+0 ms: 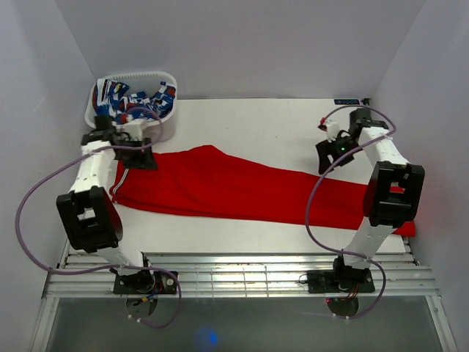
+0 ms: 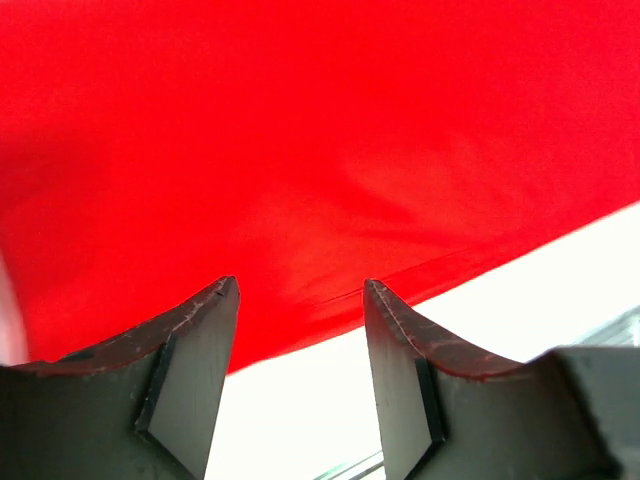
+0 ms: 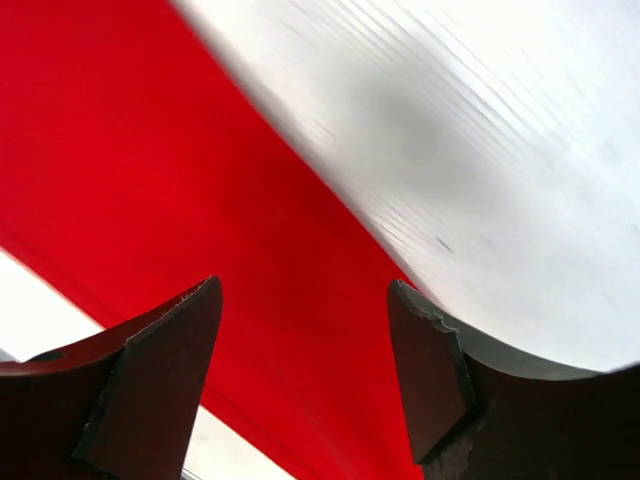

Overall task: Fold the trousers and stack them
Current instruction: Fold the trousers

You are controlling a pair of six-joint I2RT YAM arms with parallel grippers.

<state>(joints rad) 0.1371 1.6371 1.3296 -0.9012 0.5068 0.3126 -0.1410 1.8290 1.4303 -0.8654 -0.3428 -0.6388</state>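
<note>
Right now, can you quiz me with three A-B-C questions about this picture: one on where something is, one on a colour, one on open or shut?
1. Where does the white basket sit on the table? A far right corner; B far left corner; C near edge, middle.
2. What colour are the trousers? A red; B green; C yellow.
3. How is the left tool? A shut on cloth; B shut on the basket; C open, holding nothing.
Answers: 1 B, the top view shows it at the far left corner. 2 A, they lie bright red across the table. 3 C, its wrist view shows a wide gap between the fingers.
</note>
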